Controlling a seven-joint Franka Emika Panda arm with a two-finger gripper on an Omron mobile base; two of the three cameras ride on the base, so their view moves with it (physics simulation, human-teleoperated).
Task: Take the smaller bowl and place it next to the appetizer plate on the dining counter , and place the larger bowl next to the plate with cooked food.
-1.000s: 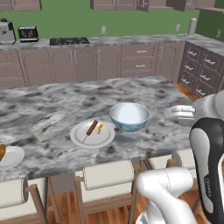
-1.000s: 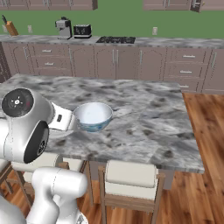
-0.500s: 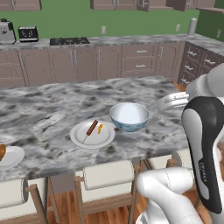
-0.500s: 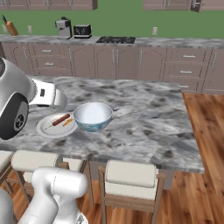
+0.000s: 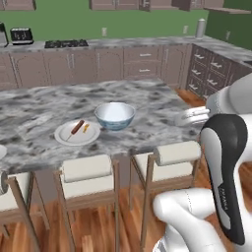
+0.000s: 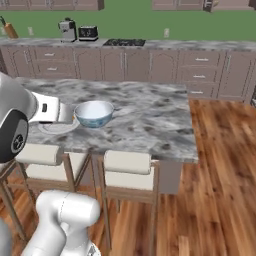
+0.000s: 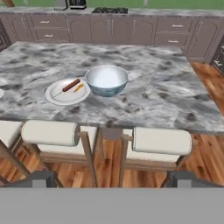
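We see the big bowl (image 7: 106, 79) on the surface (image 7: 166, 94), just right of the plate (image 7: 68, 92). Our hand (image 7: 109, 179) hangs back over the stools (image 7: 162, 142), fingers apart, holding nothing.

My two base views look forward and down from behind the arm; my hand view faces the counter (image 7: 175, 100) nearer. All share the bowl (image 5: 114, 115) at frame centre-left.

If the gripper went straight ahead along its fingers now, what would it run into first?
Probably the stool backs at the dining counter edge, before the larger bowl. The open gripper looks down over them, though depth is hard to judge.
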